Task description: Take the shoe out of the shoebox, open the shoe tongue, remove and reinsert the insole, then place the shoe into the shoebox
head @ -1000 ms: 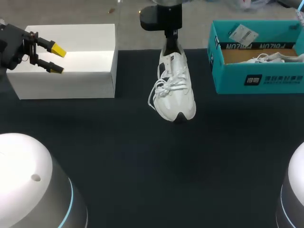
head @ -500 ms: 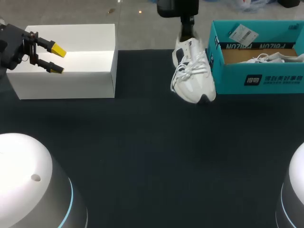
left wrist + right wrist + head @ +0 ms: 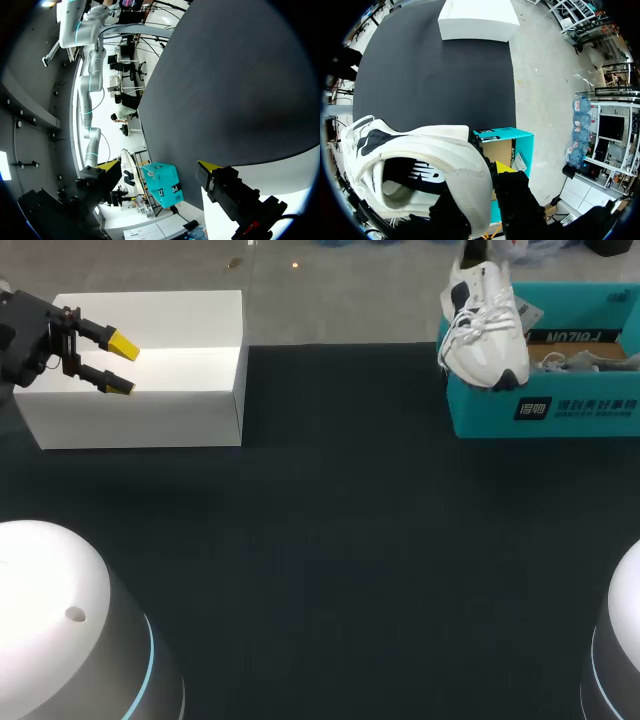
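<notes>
Right tool [image 3: 487, 182] grips shoe [image 3: 485, 328] heel, upper right; dangling toe may snag shoebox [image 3: 585, 412] wall, twisting shoe loose. Left tool [image 3: 108, 362] released.

A wide table covered in matt black cloth [image 3: 330, 540] is seen filling most of the head view, from the lower edge up to a straight far edge. A plain white rectangular box [image 3: 180, 390] is set on it at the upper left of the frame. The top of the box is brightly lit and its front face is lightly shaded.

Matt black tabletop [image 3: 330, 540], cardboard shoebox [image 3: 480, 418], smooth white shoe [image 3: 487, 335]
</notes>
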Tool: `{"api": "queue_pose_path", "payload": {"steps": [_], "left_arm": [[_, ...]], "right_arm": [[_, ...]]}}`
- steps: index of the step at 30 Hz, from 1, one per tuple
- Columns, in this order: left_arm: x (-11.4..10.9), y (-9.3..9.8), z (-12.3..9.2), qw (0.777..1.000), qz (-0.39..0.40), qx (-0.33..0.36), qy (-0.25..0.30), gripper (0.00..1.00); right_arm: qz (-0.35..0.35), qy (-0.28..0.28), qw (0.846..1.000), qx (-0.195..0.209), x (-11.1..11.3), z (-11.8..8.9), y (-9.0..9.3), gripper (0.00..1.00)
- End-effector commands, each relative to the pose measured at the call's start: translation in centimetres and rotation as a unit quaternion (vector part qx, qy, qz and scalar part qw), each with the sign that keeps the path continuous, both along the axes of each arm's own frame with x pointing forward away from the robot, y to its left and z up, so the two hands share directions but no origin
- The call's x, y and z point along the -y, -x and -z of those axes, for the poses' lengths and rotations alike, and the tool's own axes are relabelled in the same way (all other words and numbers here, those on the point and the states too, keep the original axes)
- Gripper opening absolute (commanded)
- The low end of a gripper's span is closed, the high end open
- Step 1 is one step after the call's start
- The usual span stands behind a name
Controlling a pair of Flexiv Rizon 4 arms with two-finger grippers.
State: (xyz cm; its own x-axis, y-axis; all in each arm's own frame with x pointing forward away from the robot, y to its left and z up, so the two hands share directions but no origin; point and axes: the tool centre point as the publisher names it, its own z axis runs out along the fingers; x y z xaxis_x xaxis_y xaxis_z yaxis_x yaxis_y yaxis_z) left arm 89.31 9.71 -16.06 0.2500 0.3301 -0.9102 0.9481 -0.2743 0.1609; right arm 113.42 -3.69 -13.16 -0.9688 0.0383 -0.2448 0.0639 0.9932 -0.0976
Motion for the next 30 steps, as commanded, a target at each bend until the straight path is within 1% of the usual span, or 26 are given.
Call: {"api": "queue_pose_path", "payload": {"steps": [1, 17, 20, 24, 26, 27, 30], "left_arm": [[-0.1, 0.0, 0.0, 1.000, 0.000, 0.001, -0.001, 1.00], [-0.1, 0.0, 0.0, 1.000, 0.000, 0.001, -0.001, 1.00], [-0.1, 0.0, 0.0, 1.000, 0.000, 0.001, -0.001, 1.00], [-0.1, 0.0, 0.0, 1.000, 0.000, 0.001, -0.001, 1.00], [-0.1, 0.0, 0.0, 1.000, 0.000, 0.001, -0.001, 1.00], [-0.1, 0.0, 0.0, 1.000, 0.000, 0.001, -0.001, 1.00], [-0.1, 0.0, 0.0, 1.000, 0.000, 0.001, -0.001, 1.00]], "right_arm": [[0.008, -0.011, 1.000, 0.001, 2.5, -0.4, -0.9, 0.00], [0.008, -0.011, 1.000, 0.001, 2.5, -0.4, -0.9, 0.00], [-0.045, -0.010, 0.999, -0.004, 5.2, 0.0, -1.9, 0.00], [-0.067, -0.013, 0.998, -0.003, 8.8, 0.0, -3.7, 0.00], [-0.065, -0.013, 0.998, -0.007, 10.3, -0.1, -4.7, 0.00], [-0.060, -0.012, 0.998, -0.003, 10.9, -0.1, -5.1, 0.00], [-0.052, -0.002, 0.999, 0.002, 12.7, 0.6, -6.4, 0.00]]}}
